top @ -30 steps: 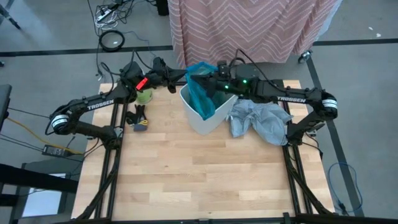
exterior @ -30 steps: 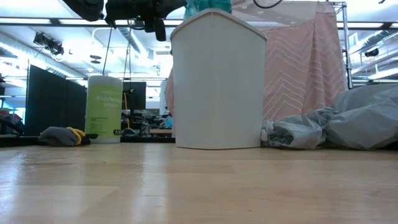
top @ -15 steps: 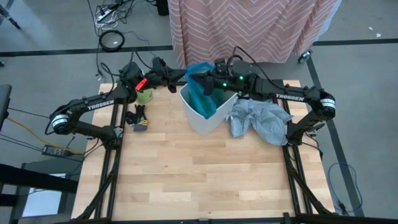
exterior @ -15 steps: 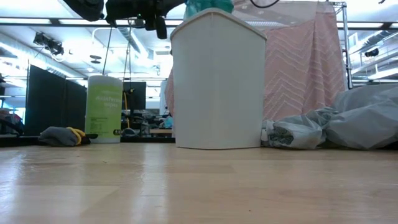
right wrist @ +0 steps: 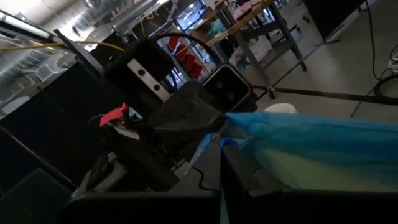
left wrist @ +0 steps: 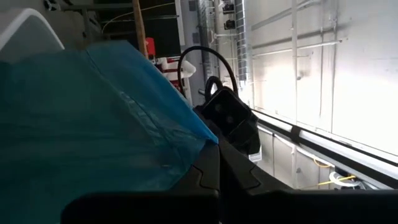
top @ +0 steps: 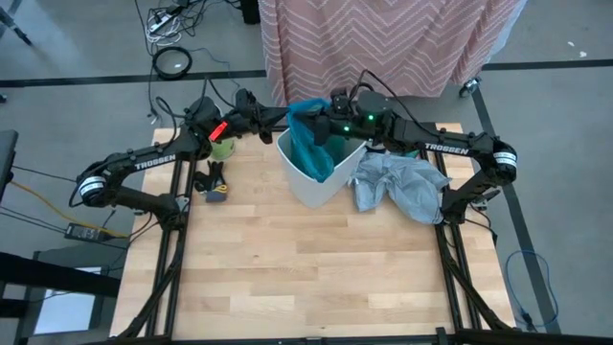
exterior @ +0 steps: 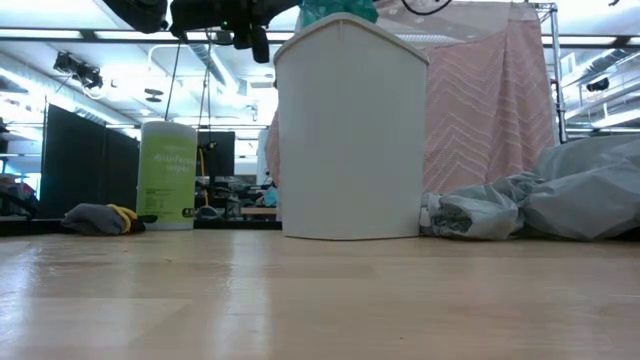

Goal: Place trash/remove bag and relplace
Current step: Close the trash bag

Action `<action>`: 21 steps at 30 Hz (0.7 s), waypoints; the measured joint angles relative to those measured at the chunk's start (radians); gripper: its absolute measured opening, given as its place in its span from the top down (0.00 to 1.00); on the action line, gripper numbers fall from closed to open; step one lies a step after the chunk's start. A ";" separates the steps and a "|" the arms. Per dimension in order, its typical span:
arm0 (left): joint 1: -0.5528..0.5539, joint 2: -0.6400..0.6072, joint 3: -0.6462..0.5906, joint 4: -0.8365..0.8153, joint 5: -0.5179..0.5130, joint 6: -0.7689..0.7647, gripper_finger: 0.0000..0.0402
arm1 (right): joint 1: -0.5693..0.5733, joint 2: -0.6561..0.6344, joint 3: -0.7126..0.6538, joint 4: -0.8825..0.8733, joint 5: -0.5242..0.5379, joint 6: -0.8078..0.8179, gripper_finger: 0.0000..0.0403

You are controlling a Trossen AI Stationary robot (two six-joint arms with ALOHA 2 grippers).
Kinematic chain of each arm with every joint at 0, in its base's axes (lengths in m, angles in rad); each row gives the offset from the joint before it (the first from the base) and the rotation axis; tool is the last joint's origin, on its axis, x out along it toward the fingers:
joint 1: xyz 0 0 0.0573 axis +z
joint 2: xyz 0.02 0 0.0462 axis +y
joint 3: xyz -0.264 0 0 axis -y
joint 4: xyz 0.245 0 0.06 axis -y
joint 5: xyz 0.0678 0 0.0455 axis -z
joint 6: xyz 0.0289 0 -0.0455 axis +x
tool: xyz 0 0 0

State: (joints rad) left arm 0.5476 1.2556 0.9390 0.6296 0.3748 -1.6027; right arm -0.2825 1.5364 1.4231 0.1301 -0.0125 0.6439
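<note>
A white bin (top: pixel 316 177) stands on the table's far middle. A thin teal bag (top: pixel 308 139) hangs from above the bin's rim down into the bin; its top also shows above the rim in the low view (exterior: pixel 335 10). My left gripper (top: pixel 284 117) comes from the table's left and my right gripper (top: pixel 322 128) from the right. Both are shut on the bag's top and stand close together over the bin's far side. The trash is out of view. My left gripper pinches the bag's top edge (left wrist: pixel 202 140) between its two shut fingers, coming about level from the table's left. The bag spreads away from the fingers and hangs down into the bin. My right gripper pinches the bag's top edge (right wrist: pixel 236 144) between its two shut fingers, about level, from the table's right, close to the left gripper's fingers. The plastic runs off from the fingers and drops into the bin.
A crumpled pale grey plastic bag (top: pixel 402 187) lies right of the bin. A green canister (top: pixel 223 147) and a dark and yellow bundle (top: pixel 213 182) sit at the far left. A pink patterned cloth (top: pixel 383 43) hangs beyond the far edge. The near half of the wooden table (top: pixel 306 278) is bare.
My right gripper has turned a little toward the table's left, carrying its part of the bag's top edge closer to my left gripper. The bag still hangs into the bin, which has stayed put.
</note>
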 joint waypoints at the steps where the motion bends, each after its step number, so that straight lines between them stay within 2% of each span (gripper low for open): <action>1: 0.000 0.000 0.000 0.000 0.000 0.000 1.00 | 0.000 0.000 0.000 -0.002 -0.003 0.000 1.00; 21: -0.001 0.000 0.000 -0.007 -0.001 0.001 1.00 | -0.003 0.000 0.000 -0.061 -0.009 -0.020 1.00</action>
State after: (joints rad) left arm 0.5468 1.2556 0.9390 0.6223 0.3740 -1.6018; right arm -0.2852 1.5364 1.4227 0.0689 -0.0212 0.6243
